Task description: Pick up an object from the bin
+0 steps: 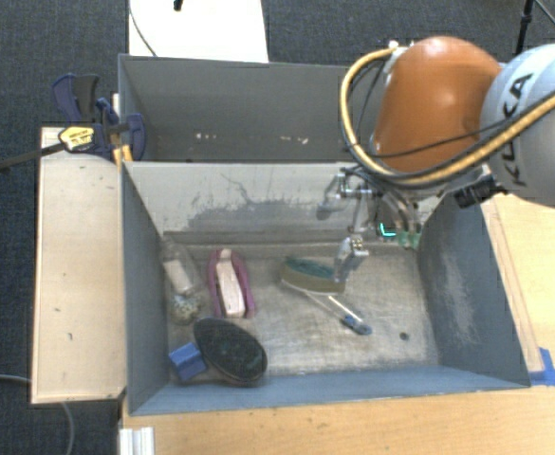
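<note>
My gripper hangs over the bin's back right part, open, nothing between its fingers. Its lower fingertip stands just right of a flat teal pad with a tan rim, close to it or touching its right end; I cannot tell which. The other fingertip is higher, near the back wall. A clear stick with a blue tip lies slanted just in front of the pad.
Along the left lie a small pale bottle, a pink and purple flat bottle, and a black oval brush with a blue block beside it. The orange wrist cover and cables sit above the gripper.
</note>
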Controlling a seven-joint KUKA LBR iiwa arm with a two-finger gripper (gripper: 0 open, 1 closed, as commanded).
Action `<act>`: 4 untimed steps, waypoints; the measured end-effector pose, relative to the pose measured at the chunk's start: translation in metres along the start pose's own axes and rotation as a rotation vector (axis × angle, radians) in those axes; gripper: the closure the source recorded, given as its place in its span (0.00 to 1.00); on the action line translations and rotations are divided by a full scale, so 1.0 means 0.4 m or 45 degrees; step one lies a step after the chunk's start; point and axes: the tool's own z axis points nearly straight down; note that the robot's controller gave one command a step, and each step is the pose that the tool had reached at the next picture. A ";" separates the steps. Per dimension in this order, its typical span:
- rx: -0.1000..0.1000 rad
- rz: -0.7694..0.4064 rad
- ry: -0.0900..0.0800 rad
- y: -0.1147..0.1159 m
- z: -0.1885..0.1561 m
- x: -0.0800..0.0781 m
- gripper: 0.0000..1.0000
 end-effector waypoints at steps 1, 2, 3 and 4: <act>-0.003 0.092 -0.015 -0.137 0.418 0.006 0.00; -0.003 0.092 -0.020 -0.134 0.407 0.001 1.00; -0.001 0.129 -0.019 -0.153 0.104 0.000 1.00; 0.005 -0.555 -0.016 -0.224 -0.167 0.156 1.00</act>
